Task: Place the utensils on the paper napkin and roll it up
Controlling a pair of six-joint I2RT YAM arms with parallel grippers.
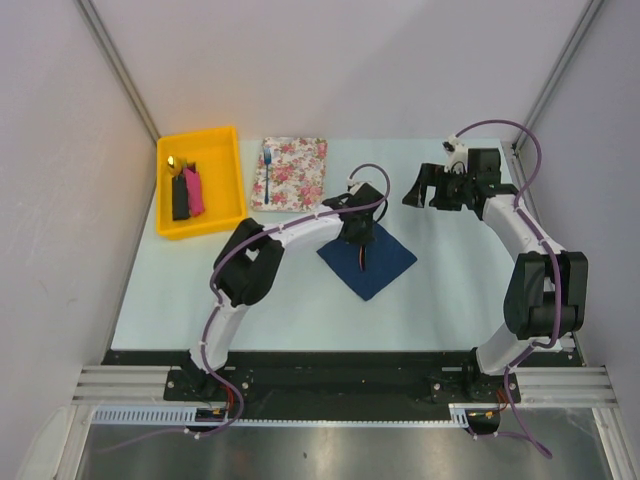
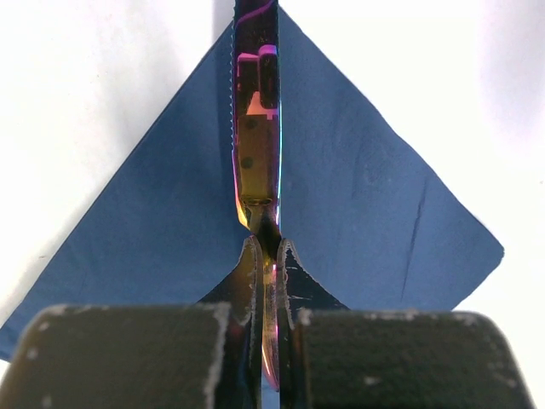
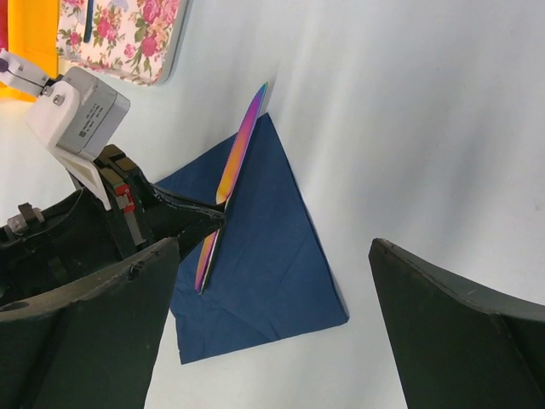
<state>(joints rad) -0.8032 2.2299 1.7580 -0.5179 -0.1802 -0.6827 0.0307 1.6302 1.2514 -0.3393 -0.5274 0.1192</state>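
Our left jaws clamp the knife [image 2: 257, 128], its tip past the twelve-o'clock corner of the napkin [image 2: 366, 221], while the right jaws gape empty; released so, we fear it lands half off.

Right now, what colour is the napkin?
The napkin is plain navy blue; clearest in the left wrist view.

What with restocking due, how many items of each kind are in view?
Utensils: 2 (knife, blue-handled utensil)
Napkin: 1
Floral mat: 1
Yellow bin: 1
Blocks: 2 (black block, pink block)
Unclear gold item in bin: 1
Total: 8
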